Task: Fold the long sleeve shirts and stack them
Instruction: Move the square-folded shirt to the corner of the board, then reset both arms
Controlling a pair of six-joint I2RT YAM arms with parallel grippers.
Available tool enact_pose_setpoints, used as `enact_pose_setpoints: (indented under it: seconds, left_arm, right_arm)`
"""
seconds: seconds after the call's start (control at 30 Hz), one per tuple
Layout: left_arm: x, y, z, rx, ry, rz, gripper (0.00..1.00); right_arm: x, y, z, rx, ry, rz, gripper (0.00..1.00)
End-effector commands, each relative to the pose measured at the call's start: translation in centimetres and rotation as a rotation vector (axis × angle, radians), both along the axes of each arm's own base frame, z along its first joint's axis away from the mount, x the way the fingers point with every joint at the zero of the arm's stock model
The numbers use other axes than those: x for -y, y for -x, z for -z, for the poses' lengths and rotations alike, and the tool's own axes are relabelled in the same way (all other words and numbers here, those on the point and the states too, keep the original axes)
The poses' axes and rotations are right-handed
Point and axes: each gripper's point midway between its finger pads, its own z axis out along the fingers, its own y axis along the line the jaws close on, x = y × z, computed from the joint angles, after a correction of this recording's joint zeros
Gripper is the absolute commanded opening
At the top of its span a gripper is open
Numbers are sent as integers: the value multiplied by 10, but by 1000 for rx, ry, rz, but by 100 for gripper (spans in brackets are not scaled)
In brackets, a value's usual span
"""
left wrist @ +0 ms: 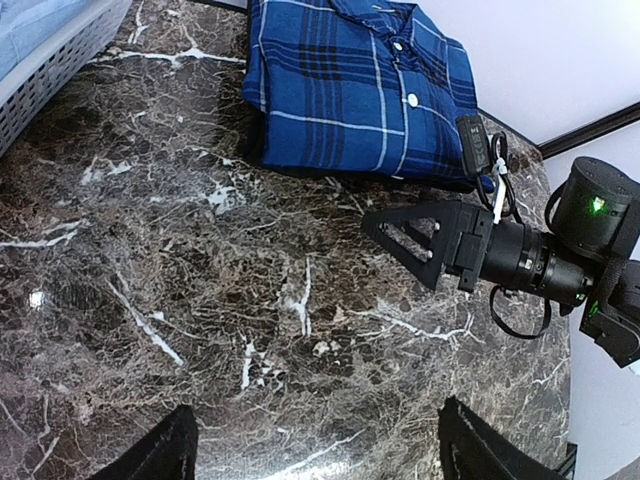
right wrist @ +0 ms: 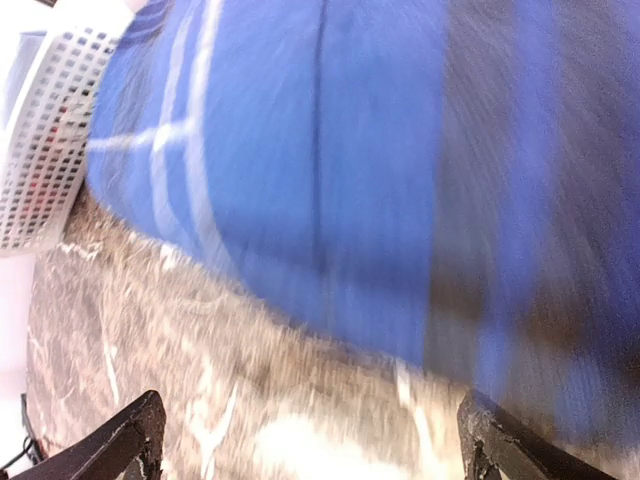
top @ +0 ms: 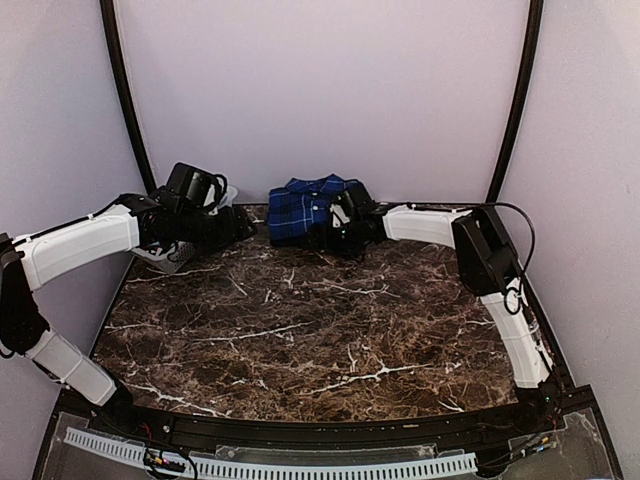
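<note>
Overhead, your arms stretch far: left gripper beside the lattice basket, right gripper at the folded plaid shirt, right of the basket. Left wrist: jaws spread, empty; the shirt's collar points to the back wall. Right wrist: jaws wide, empty.

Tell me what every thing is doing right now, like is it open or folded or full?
plaid shirt: folded, lying flat near the far edge of the table, buttons up.
basket: upright at the far left corner, something light blue inside.
left fingers: open wide, holding nothing, over bare marble.
right fingers: open wide, holding nothing, close beside the plaid shirt.
</note>
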Motion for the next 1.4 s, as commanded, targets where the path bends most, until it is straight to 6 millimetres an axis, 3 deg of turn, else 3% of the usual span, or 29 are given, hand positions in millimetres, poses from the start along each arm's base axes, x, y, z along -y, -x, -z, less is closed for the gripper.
enact_pose_setpoints:
  seconds: [0.0, 0.4, 0.87, 1.07, 1.37]
  left_arm:
    - [7, 2, -18, 66, 41, 59, 82]
    - [19, -2, -29, 156, 48, 143, 84]
    - [30, 1, -30, 247, 30, 199, 84]
    - [37, 1, -31, 271, 40, 211, 85]
    - [33, 0, -26, 265, 12, 200, 85]
  right_arm:
    - [5, 14, -76, 101, -87, -18, 99]
    - [67, 74, -137, 214, -84, 32, 99]
    - [170, 144, -215, 477, -78, 208, 99]
    - [210, 167, -224, 539, -52, 294, 99]
    - [242, 180, -223, 546, 13, 379, 99]
